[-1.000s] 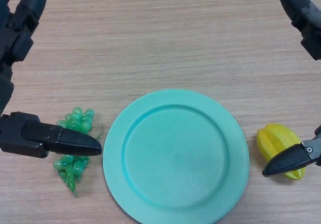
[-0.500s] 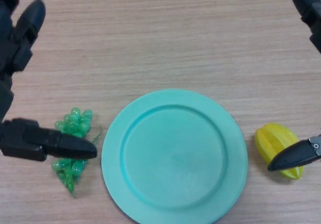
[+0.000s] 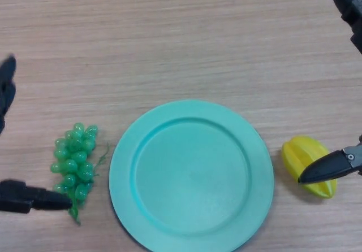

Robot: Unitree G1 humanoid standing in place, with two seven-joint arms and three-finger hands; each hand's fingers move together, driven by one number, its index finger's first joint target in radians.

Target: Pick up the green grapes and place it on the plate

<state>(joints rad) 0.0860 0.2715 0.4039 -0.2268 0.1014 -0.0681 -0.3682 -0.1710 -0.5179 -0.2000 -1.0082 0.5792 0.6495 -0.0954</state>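
light wood-grain table (image 3: 169, 43) fills the view. round teal plastic plate (image 3: 191, 176) sits at centre-bottom, empty. bunch of green plastic grapes (image 3: 73, 161) lies on the table at 9 o'clock of the plate, just beside its rim, not on it. yellow ridged starfruit (image 3: 308, 164) at 3 o'clock. left hand (image 3: 34, 198) released, a straight finger tip hovering above the bunch's lower end. right hand (image 3: 328, 167) released, a finger over the starfruit.
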